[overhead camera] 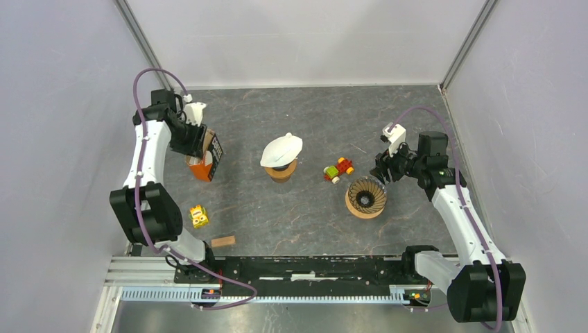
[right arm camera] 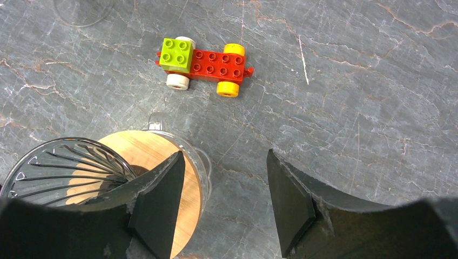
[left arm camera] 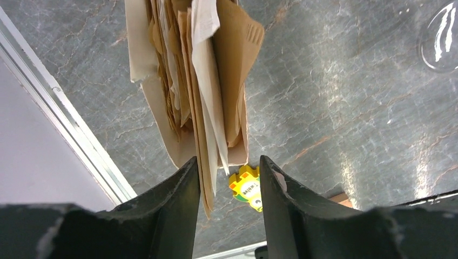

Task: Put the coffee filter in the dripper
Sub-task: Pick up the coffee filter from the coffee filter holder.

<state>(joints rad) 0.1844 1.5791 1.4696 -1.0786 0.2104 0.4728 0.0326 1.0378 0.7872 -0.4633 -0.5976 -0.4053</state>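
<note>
Left end effector (left arm camera: 227, 164): fingers apart, straddling the lower edges of the stacked brown paper coffee filters (left arm camera: 200, 81); I see no sheet pinched
Reason: I judge it is lined up to single out one filter
Holder: orange upright box (overhead camera: 201, 168) at the left of the grey stone-look worktop (overhead camera: 277, 229), packed with filters
Right end effector (right arm camera: 224, 156): fingers apart, empty, one hanging over the clear ribbed glass dripper with round wooden collar (right arm camera: 146, 156), probably waiting to steady it
Dripper contents: nothing, filters well apart
</note>
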